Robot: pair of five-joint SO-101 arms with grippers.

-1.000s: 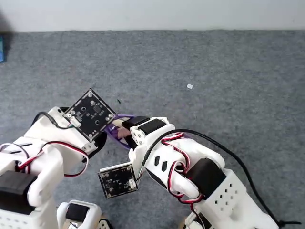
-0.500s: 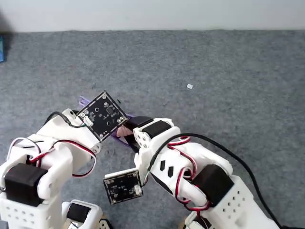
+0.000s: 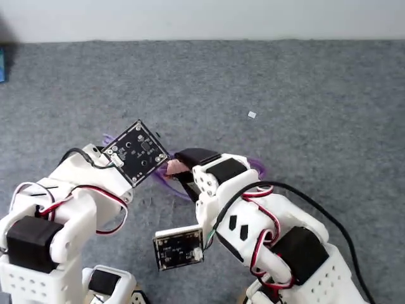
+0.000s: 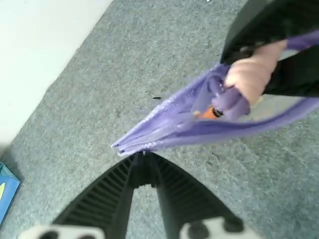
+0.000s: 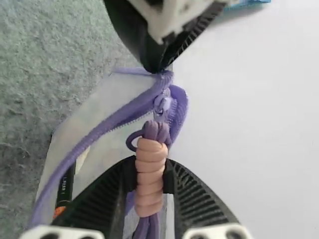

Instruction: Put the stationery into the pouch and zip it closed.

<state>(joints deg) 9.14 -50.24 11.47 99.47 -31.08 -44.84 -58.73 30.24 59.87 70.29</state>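
- The right gripper point(image 5: 149, 168) had its black ribbed fingers point(image 5: 187, 191) clamped on the zip pull point(image 5: 149, 196). Since the earlier frames it had slid to the right over the carpet, carrying the pull away from the other arm.
- The left gripper point(image 4: 142, 158) had its fingers point(image 4: 174, 186) pinched shut on the end seam of the pouch point(image 4: 169, 127). It had drifted up and right at first and then kept its place.
- A loop of the pouch's purple edge point(image 3: 256, 166) now showed past the right arm, where none had shown before.
- The pouch was stretched between the two grippers. Its long axis ran from one to the other, with the zip edge uppermost and the closed end at the left gripper.
- The pull was a pale pink, ribbed, soft-looking tab on a purple loop.
- The pouch had a clear plastic window point(image 5: 99, 114) bound in purple fabric tape.
- A dark pen point(image 5: 64, 191) with an orange end lay inside.
- Underneath lay grey, coarse carpet point(image 3: 285, 82), with a small white scrap point(image 3: 252, 114) well apart.
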